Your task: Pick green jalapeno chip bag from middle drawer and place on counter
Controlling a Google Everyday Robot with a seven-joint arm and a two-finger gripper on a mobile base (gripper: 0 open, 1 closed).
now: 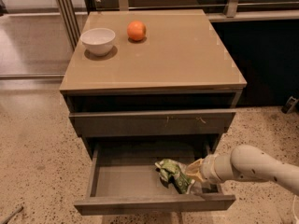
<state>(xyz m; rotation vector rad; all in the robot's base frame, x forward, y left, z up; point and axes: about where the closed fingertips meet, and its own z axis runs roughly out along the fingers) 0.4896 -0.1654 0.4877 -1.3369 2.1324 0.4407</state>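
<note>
Camera view, looking down on the front of the cabinet.

Green jalapeno chip bag [174, 174]: crumpled foil, green and white with dark patches; lying on the floor of the middle drawer [125, 181], right of centre and near the front wall. Print on the bag too small to read.

Middle drawer: pulled well out, dark grey-brown, plain front with no handle.

Claw [192, 171]: tan-tipped, inside the drawer at the bag's right edge, touching or just beside it. Released or clenched: cannot tell.

Arm [254, 167]: pale, rounded, reaching in from the right edge over the drawer's right front corner.

Upper drawer front [149, 122]: closed, grey, small pale scratches right of centre. Dark open gap above it, under the top slab.

Bench [177, 55]: glossy tan-beige square top with a thin edge. White bowl [98, 40] at the rear left; orange round fruit [136, 31] just to its right, apart from it.

Floor [32, 148]: speckled beige, polished.

Room: metal upright posts [65, 13] at the left rear; dark panel [266, 64] to the right of the cabinet; pale rail along the back.
</note>
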